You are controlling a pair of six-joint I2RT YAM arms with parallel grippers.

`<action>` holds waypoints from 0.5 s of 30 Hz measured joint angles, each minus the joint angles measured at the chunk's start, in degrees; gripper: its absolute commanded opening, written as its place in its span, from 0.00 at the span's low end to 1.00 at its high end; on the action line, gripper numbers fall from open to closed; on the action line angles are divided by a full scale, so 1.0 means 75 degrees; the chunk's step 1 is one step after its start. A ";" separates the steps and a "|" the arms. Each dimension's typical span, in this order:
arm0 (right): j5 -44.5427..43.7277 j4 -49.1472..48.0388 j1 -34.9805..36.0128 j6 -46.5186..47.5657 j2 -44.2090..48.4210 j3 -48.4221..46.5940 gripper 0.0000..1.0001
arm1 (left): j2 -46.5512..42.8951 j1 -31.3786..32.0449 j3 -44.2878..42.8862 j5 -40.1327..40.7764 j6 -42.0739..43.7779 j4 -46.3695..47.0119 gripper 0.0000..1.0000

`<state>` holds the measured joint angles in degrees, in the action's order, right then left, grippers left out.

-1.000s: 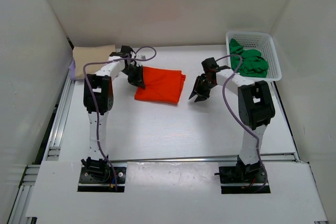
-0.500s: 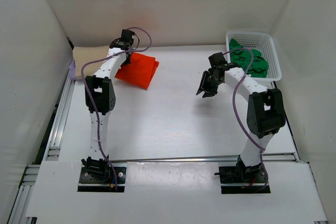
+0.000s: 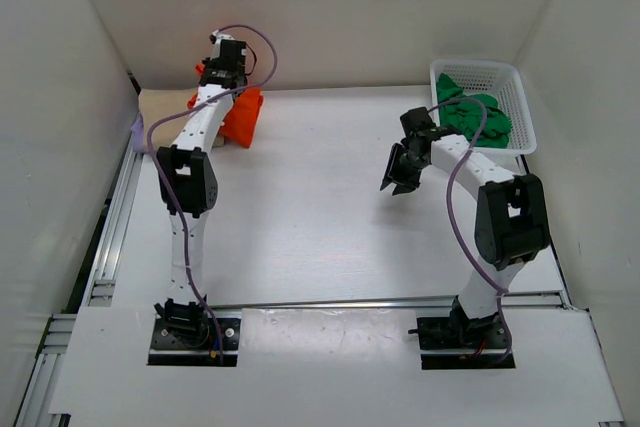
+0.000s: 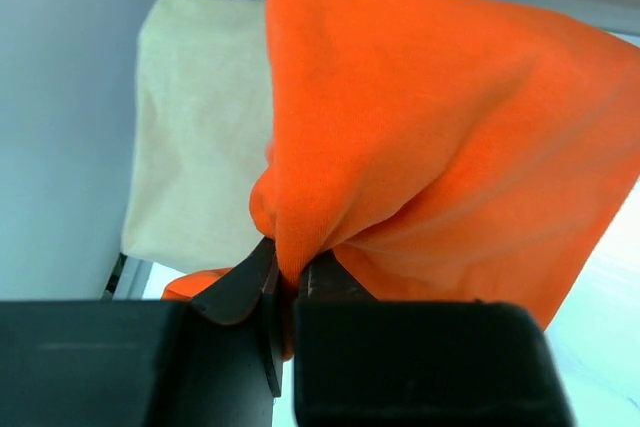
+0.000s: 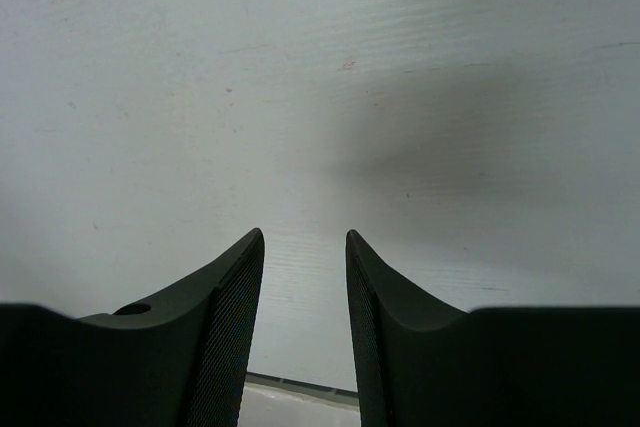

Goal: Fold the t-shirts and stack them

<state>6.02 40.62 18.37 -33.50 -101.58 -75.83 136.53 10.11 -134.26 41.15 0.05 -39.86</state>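
Between the pressed-together tips of the left claw [image 4: 290, 272], a small bunch of the orange-red t-shirt [image 4: 440, 147] is pinched. The rest of the cloth hangs from the claw in a loose drape. Just beyond the claw, partly behind the hanging cloth, the beige t-shirt [image 4: 200, 147] lies flat. The right claw [image 5: 305, 247] is half spread, holding nothing, with bare table [image 5: 300, 67] beneath it.

Likely risks: held from one small pinch, the orange-red shirt's folds could fall open, so it lands crumpled or askew on the beige one. The thin grip could also slip and drop the cloth short of the pile. A trailing edge could drag across the beige shirt and ruffle it.

The left wrist view alone shows the pinch itself and how little cloth sits between the tips. The overhead view alone shows the green t-shirt [image 3: 478, 117] heaped in a white basket [image 3: 521, 90], behind and to the right of the right claw. It also shows a sliver of lavender t-shirt [image 3: 137, 130] peeking from under the beige one. Whether the orange-red cloth's lower edge touches the table cannot be told from either view
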 measured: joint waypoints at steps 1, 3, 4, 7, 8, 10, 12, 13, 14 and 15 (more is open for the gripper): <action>-0.0026 -0.0009 -0.0006 0.0017 0.0029 0.0012 0.43 | 0.0000 -0.0082 -0.0006 0.0017 0.0000 0.0009 0.10; -0.0067 -0.0023 -0.0009 0.0067 0.0105 0.0096 0.43 | -0.0012 -0.0277 -0.0009 0.0029 0.0000 0.0023 0.10; -0.0093 -0.0003 -0.0015 0.0076 0.0122 0.0125 0.43 | -0.0032 -0.0391 -0.0003 0.0023 0.0000 0.0032 0.10; -0.0154 -0.0006 -0.0032 0.0102 0.0128 0.0221 0.43 | -0.0189 -0.0705 0.0184 -0.0044 -0.0003 0.0067 0.10; -0.0172 0.0003 -0.0035 0.0105 0.0128 0.0242 0.43 | -0.0268 -0.0813 0.0251 -0.0096 0.0000 0.0058 0.10; -0.0189 -0.0003 -0.0035 0.0114 0.0128 0.0251 0.43 | -0.0405 -0.0994 0.0338 -0.0189 -0.0003 0.0061 0.10; -0.0195 -0.0003 -0.0035 0.0122 0.0128 0.0251 0.43 | -0.0522 -0.1172 0.0367 -0.0216 -0.0003 0.0090 0.10; -0.0201 -0.0003 -0.0035 0.0122 0.0128 0.0251 0.43 | -0.0580 -0.1233 0.0425 -0.0236 -0.0003 0.0128 0.10; -0.0207 -0.0003 -0.0035 0.0122 0.0128 0.0251 0.43 | -0.0650 -0.1303 0.0501 -0.0259 -0.0003 0.0149 0.10; -0.0207 -0.0003 -0.0035 0.0122 0.0128 0.0251 0.43 | -0.0717 -0.1390 0.0612 -0.0291 -0.0006 0.0181 0.10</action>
<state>4.47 40.60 18.11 -32.58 -100.62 -73.95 131.15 -0.32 -129.67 38.96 0.01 -38.50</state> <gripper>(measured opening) 0.432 0.167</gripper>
